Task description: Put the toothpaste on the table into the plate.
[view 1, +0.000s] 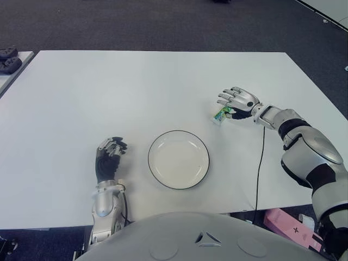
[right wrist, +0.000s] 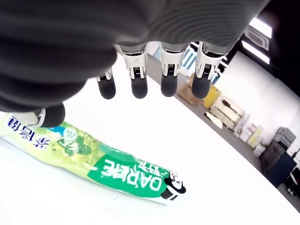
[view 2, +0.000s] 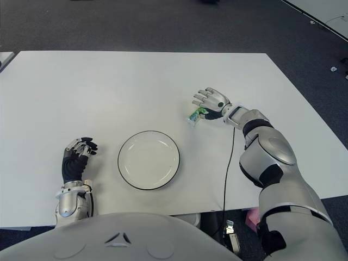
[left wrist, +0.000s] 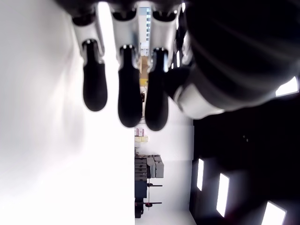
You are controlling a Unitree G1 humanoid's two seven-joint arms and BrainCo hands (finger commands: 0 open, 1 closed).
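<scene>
Nothing placed yet: the toothpaste (right wrist: 93,164) lies flat on the table (view 1: 109,92), to the right of and beyond the empty plate (view 1: 179,159). Your right hand (view 1: 237,102) hovers over it, fingers spread, no grip. Left hand (view 1: 107,159) sits left of the plate, loosely curled, holding nothing. Grasp, carry and drop remain.

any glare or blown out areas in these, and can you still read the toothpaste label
Left wrist view: the table is washed to near pure white behind the left hand. Right wrist view: the toothpaste is sharp, DARLIE readable, though the right hand above it is blurred. Eye views: evenly lit, no glare on the plate.
</scene>
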